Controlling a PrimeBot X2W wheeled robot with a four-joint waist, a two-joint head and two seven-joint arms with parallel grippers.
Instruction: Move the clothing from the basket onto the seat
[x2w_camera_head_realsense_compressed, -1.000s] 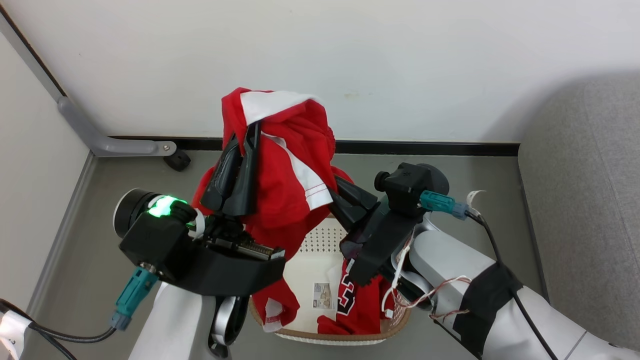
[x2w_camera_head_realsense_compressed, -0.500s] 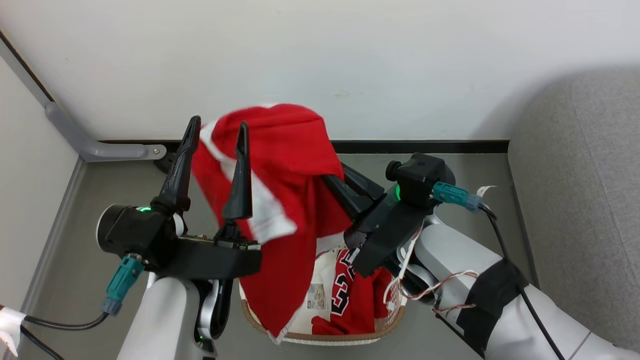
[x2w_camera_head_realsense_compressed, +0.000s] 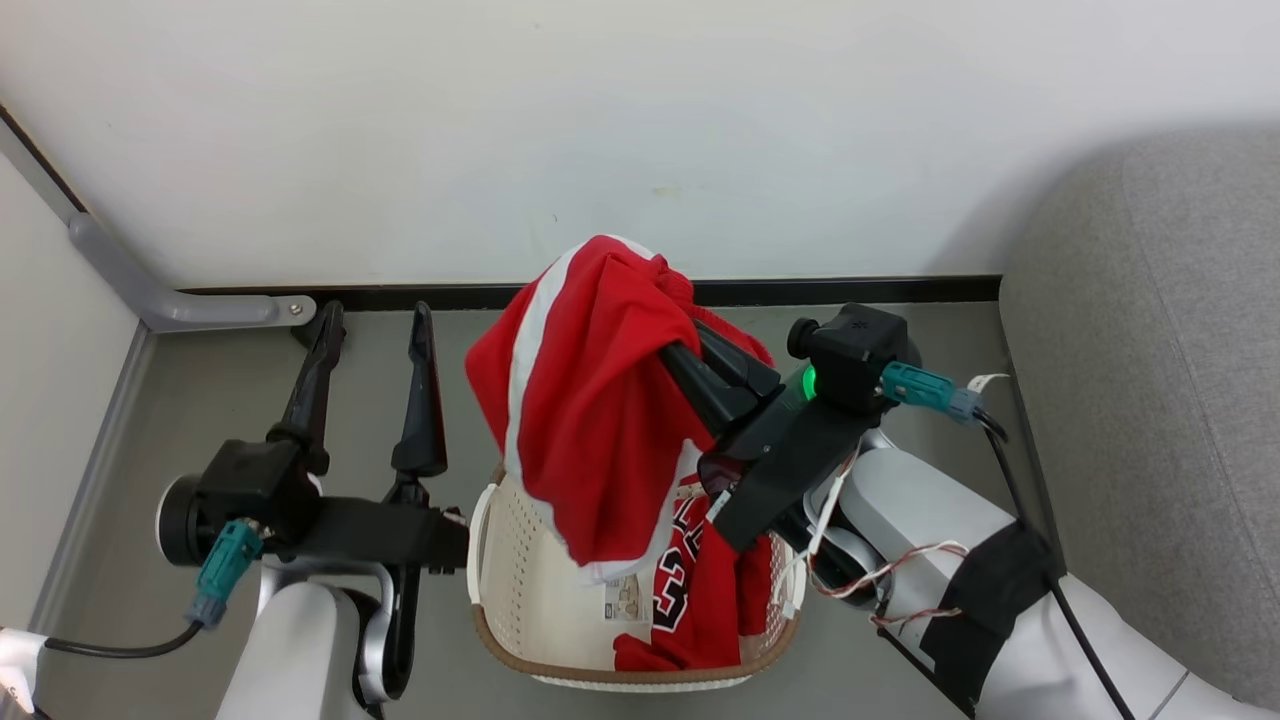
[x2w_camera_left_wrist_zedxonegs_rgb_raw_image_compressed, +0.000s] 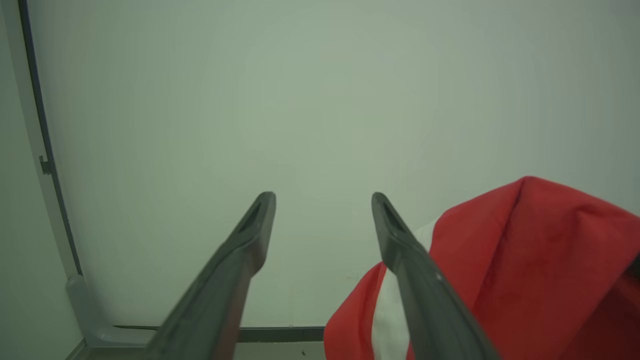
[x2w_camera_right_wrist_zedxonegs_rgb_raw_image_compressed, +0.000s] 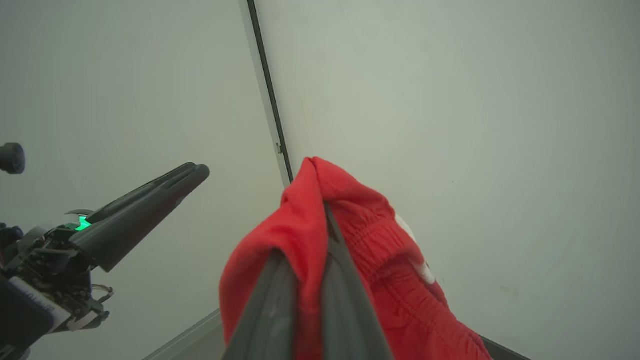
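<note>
Item held: red soft-fabric basketball garment with a white side stripe (x2w_camera_head_realsense_compressed: 590, 430) is hanging bunched above the basket, well apart from the seat.
Item remaining: second red garment with outlined numerals (x2w_camera_head_realsense_compressed: 700, 600) is lying crumpled inside the cream-white perforated plastic oval basket with brown rim (x2w_camera_head_realsense_compressed: 505, 560).
Destination: large grey woven-fabric sofa (x2w_camera_head_realsense_compressed: 1150, 400) is standing at the robot's right.
Right tool (x2w_camera_head_realsense_compressed: 690, 350): fingers are pinching tight on a fold beside the gathered elastic waistband.
Left tool (x2w_camera_head_realsense_compressed: 375, 312): fingers are standing spread wide, gripping nothing, beside the hanging cloth and apart from it.
Handling: the garment is looking light, limp and probably slick. It is drooping freely, so the trailing hem may be catching the rim. The thick waistband or a trim seam is offering the surest hold.
Writing: black numerals outlined in white are showing on the basket garment, with a "3" readable and the rest folded under. The label sticker (x2w_camera_head_realsense_compressed: 622, 598) on the basket floor is showing print too small to read.
</note>
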